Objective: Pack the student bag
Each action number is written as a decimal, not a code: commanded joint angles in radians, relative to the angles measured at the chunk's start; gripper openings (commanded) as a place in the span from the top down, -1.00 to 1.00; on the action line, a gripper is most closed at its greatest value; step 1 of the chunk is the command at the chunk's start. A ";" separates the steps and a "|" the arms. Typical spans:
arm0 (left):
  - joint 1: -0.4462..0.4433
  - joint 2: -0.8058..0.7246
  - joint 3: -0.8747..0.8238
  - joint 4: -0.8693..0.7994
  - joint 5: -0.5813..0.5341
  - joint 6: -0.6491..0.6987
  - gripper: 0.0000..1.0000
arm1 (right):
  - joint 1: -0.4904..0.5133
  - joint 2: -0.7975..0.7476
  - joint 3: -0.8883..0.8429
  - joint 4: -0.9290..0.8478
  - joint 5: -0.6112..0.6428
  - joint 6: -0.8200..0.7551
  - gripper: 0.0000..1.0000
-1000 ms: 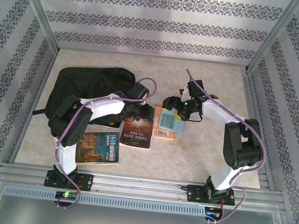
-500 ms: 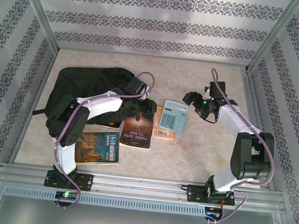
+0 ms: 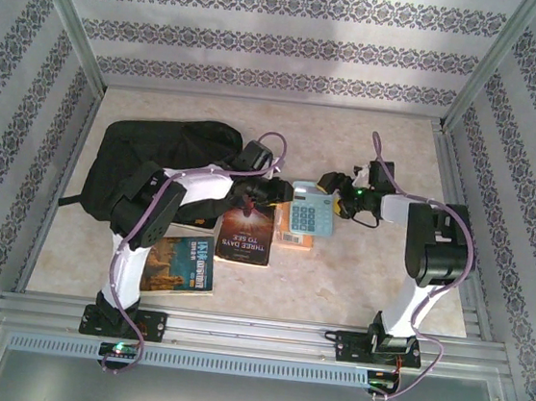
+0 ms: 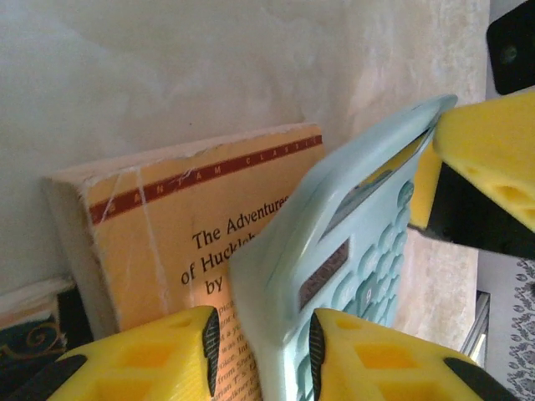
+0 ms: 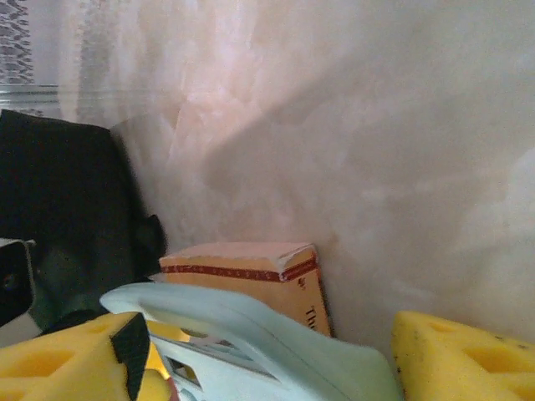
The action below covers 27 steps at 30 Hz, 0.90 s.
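Calculator [image 3: 312,210], pale blue, now pinched at one end by left tool [image 4: 261,351] and straddled loosely at the other by wider-set right tool [image 5: 259,351], which has swung back to it: handover likely, student bag [image 3: 161,164] lying left of calculator, unpacked.

- A pale blue calculator [image 3: 310,210] sat at the centre of the top view, lying partly on an orange paperback [image 3: 290,234].
- In the left wrist view that paperback's [image 4: 180,225] cover read "The Adventures of Huckle…".
- A dark book, "Three Days to See" [image 3: 246,234], lay just left of it.
- Another book [image 3: 183,263] lay lower left.
- The beige tabletop [image 3: 336,286] was walled by patterned panels [image 3: 266,45].
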<state>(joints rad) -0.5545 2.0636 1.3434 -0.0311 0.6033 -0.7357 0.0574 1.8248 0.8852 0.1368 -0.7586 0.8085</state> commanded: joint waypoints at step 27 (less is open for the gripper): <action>0.061 -0.310 0.027 -0.317 -0.115 0.204 -0.27 | 0.032 -0.230 -0.150 0.274 -0.118 0.169 0.58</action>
<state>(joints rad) -0.5095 1.8080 1.3163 -0.1825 0.5549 -0.6594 0.0769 1.6310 0.7170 0.3531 -0.8215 0.9695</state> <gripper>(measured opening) 0.608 0.264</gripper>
